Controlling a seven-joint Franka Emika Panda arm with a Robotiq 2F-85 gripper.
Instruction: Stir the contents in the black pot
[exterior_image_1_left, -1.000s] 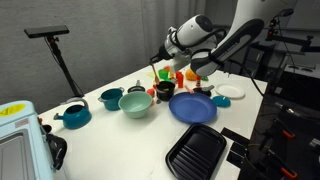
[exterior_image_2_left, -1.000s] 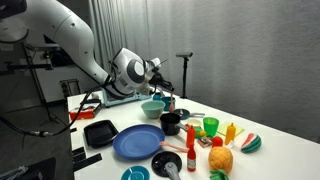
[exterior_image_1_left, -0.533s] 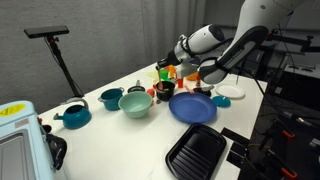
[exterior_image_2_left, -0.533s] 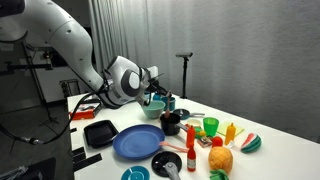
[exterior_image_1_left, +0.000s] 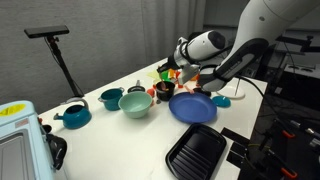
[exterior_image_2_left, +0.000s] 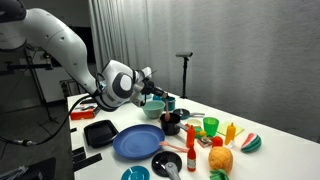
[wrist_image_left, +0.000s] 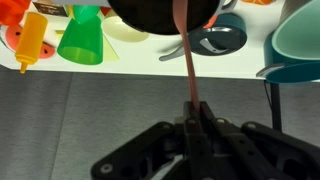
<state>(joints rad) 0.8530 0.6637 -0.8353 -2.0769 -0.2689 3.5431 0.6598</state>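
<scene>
Wrist view: tool (wrist_image_left: 190, 118) pinches a thin stick (wrist_image_left: 186, 60) at its bottom end, black pot (wrist_image_left: 150, 15) at frame top; stick looks stiff, light, maybe slippery.

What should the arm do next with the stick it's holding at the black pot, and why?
Probably sweep the thin reddish stick in a small circle inside the black pot. The gripper is shut on it, and its far end seems to reach the pot in the wrist view. Keep the circle small: the green cup stands close.
</scene>
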